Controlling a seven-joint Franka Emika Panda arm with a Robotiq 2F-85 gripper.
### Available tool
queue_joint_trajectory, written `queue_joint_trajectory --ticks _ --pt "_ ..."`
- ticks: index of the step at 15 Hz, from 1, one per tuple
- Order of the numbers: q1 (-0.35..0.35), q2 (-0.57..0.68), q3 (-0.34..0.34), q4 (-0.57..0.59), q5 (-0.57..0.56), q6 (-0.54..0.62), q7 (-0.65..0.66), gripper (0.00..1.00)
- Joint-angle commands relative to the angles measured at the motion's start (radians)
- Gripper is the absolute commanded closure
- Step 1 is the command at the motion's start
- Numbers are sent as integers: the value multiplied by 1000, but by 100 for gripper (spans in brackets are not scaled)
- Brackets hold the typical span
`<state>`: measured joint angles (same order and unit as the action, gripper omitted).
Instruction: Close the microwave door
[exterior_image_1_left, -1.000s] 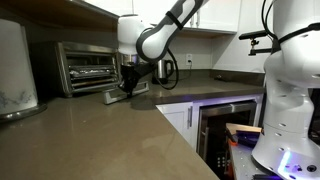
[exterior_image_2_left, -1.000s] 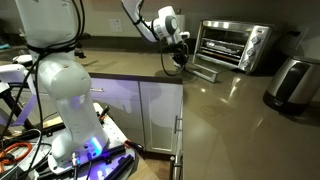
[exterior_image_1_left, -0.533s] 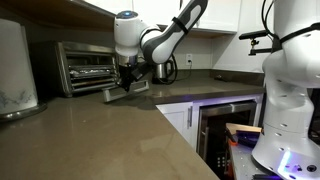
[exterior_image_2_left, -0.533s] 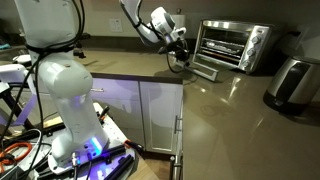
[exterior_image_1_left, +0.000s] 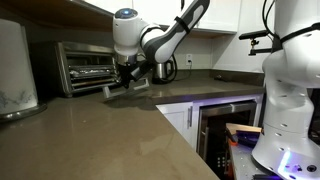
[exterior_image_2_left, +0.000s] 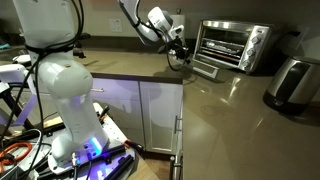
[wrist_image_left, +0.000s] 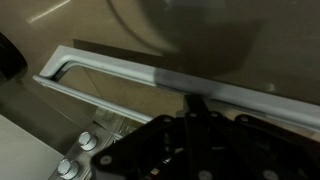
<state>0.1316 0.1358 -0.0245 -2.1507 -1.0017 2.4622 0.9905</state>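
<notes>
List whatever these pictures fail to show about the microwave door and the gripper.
1. Exterior view: whether the gripper touches the microwave door; the gripper's own body hides the meeting point.
2. Exterior view: markings on the control panel of the microwave; too small.
3. Wrist view: the far end of the bar handle, cut off by the right edge; the fingertips are dark and blurred.

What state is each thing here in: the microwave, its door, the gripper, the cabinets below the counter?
microwave, open, dark interior and rack exposed
microwave door, open, folded down in front, not yet upright
gripper, shut, at the door's front edge
cabinet doors, shut
</notes>
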Motion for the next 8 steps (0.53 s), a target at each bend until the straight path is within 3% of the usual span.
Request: queue_joint_trajectory --ticks 1,8 --pt "-26 -46 19 -5 30 -28 -61 100" --pt "-60 -83 11 -1 47 -30 -127 100"
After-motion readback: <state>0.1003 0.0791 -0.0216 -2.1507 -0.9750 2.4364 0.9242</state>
